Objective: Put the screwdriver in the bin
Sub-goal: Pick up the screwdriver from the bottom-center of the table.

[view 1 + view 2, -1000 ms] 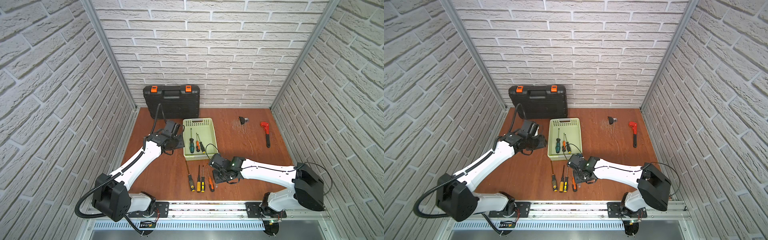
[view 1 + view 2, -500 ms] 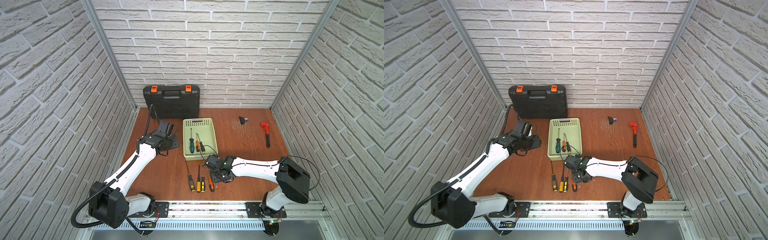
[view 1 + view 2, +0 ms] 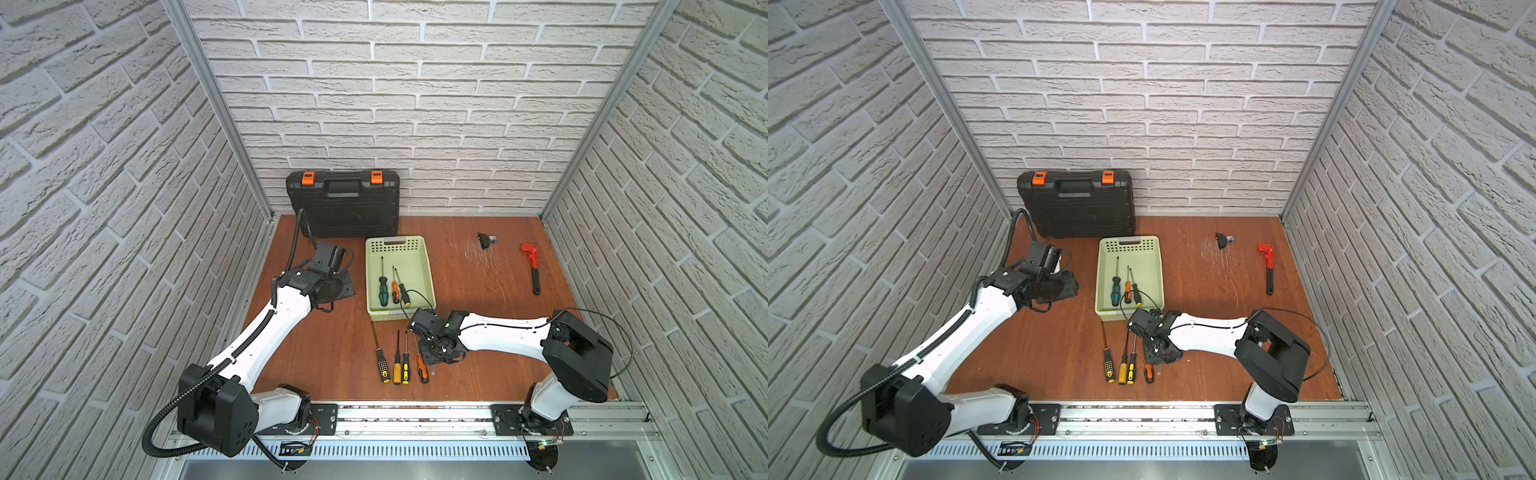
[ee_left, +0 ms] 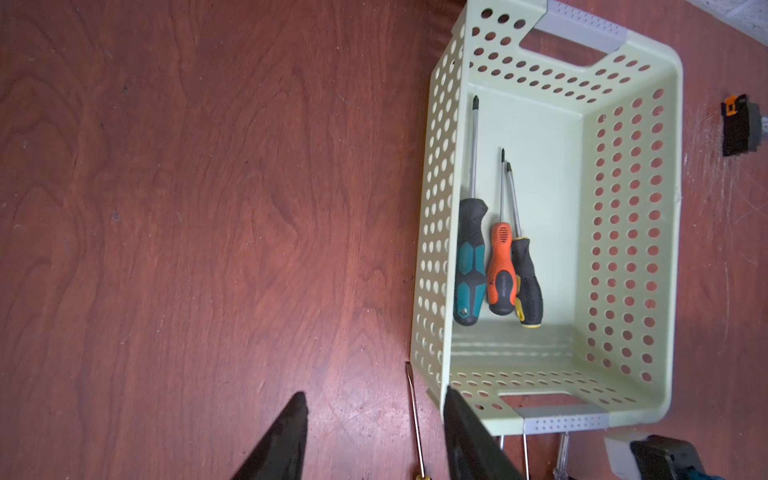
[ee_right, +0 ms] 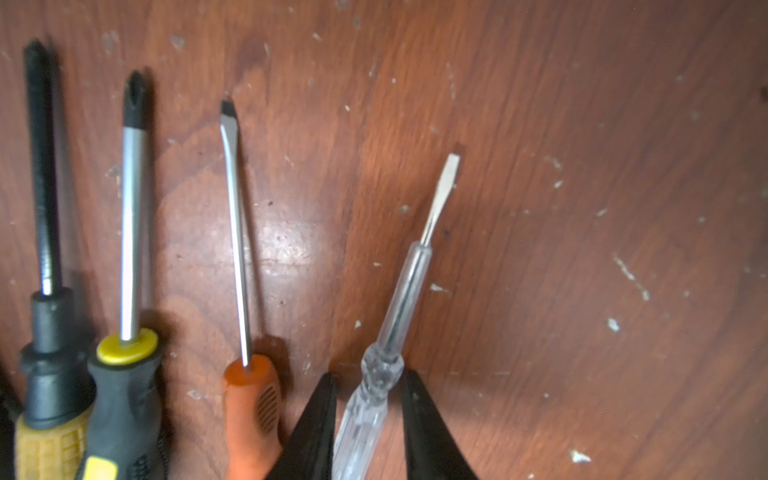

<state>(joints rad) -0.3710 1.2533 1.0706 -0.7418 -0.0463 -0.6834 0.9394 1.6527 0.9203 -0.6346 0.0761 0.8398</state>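
Here, in both top views, we see the pale green bin (image 3: 415, 262) standing on the wooden table (image 3: 332, 353) in front of the black toolcase (image 3: 345, 208), with three screwdrivers lying inside it. Just beside its near end a row of screwdrivers lies on the table, and the right gripper (image 3: 434, 361) is low over the end of that row, next to the orange-handled screwdriver (image 3: 422, 368). The left gripper (image 3: 1059, 286) sits beside the bin's long wall, well apart from the row. In the left wrist view, we find the left gripper (image 4: 376, 395) released, its fingers wide apart and gripping nothing; only a thin shaft (image 4: 415, 415) lies on the table beyond them. The bin (image 4: 623, 208) holds a teal-handled screwdriver (image 4: 469, 257), an orange one (image 4: 500, 266) and a black-and-yellow one (image 4: 525, 282), side by side. In the right wrist view, the clear-handled screwdriver (image 5: 399, 307) lies on the table, outside the bin, with the right gripper (image 5: 370, 374) set around its handle. One finger meets the handle's collar; the other finger (image 5: 316, 428) shows a thin gap, so we cannot tell whether the grip is clenched.
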